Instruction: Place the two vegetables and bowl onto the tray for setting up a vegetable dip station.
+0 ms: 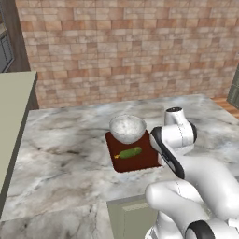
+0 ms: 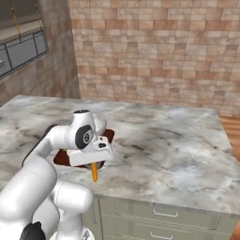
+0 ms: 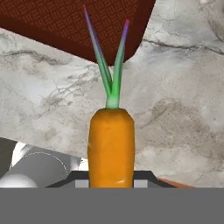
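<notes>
- The jaws are clamped on the carrot point(image 3: 111, 146), which hangs from the gripper point(image 2: 95, 165) green tip toward the tray, above the near desk point(image 1: 65, 140) edge, just near of the tray point(image 1: 140, 161).
- The carrot looks light, stiff and smooth; a grip across its thick orange body seems sound, though it could slide if jolted.
- The cucumber point(image 1: 130, 153) lies on the tray, and the bowl point(image 1: 127, 128) sits at its far end.
- The tray's near right part looks bare, probably enough for the carrot beside the cucumber.
- Open marble lies left and right; the desk edge is close below.
</notes>
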Controlling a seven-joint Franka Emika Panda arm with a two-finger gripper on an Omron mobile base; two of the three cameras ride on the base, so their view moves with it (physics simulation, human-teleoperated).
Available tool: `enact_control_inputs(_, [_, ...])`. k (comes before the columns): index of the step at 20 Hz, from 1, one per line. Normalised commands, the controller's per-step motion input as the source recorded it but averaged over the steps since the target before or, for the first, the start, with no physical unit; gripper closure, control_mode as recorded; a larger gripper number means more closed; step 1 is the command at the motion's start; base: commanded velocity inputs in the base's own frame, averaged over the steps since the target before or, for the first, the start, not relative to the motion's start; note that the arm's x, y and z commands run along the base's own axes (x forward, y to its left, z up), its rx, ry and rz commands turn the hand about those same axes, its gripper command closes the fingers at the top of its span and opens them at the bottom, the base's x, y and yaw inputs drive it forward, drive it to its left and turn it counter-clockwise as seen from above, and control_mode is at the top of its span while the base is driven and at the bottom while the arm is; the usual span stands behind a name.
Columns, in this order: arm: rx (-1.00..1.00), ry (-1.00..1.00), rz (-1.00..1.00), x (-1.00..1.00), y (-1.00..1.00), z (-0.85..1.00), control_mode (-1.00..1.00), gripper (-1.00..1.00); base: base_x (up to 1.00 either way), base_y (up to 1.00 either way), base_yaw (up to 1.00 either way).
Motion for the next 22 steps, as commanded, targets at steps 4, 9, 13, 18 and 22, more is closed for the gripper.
enact_control_inputs(4, [0.00, 0.00, 0.42, 0.01, 0.22, 0.06, -1.00, 1.00, 0.00, 0.00, 0.00])
enact_control_inputs(9, [0.00, 0.00, 0.51, 0.10, 0.20, 0.02, -1.00, 1.00, 0.00, 0.00, 0.00])
enact_control_inputs(13, [0.00, 0.00, 0.50, 0.18, 0.22, 0.00, -1.00, 1.00, 0.00, 0.00, 0.00])
enact_control_inputs(18, [0.02, 0.05, 0.42, 0.23, 0.24, 0.00, -1.00, 1.00, 0.00, 0.00, 0.00])
enact_control_inputs(22, [0.06, 0.18, 0.29, 0.23, 0.27, 0.00, -1.00, 1.00, 0.00, 0.00, 0.00])
